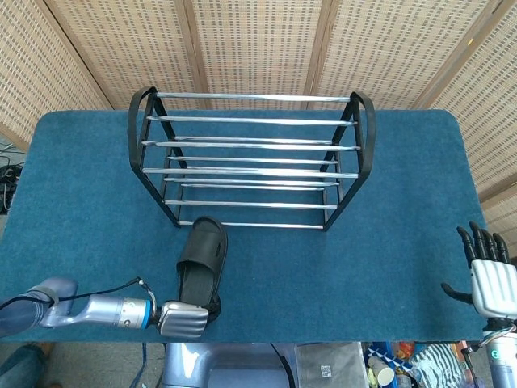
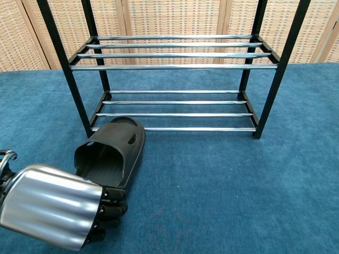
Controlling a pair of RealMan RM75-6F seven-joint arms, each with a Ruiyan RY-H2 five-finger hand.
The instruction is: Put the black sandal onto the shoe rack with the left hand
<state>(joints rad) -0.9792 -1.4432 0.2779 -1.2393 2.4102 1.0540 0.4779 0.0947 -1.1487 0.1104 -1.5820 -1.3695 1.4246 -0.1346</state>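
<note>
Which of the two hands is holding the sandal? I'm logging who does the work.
The left hand, at the table's near edge, grips the heel of the black sandal. The right hand stands off at the far side, fingers spread, holding nothing.

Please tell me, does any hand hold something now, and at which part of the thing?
The left hand holds the black sandal at its heel end. The right hand holds nothing.
</note>
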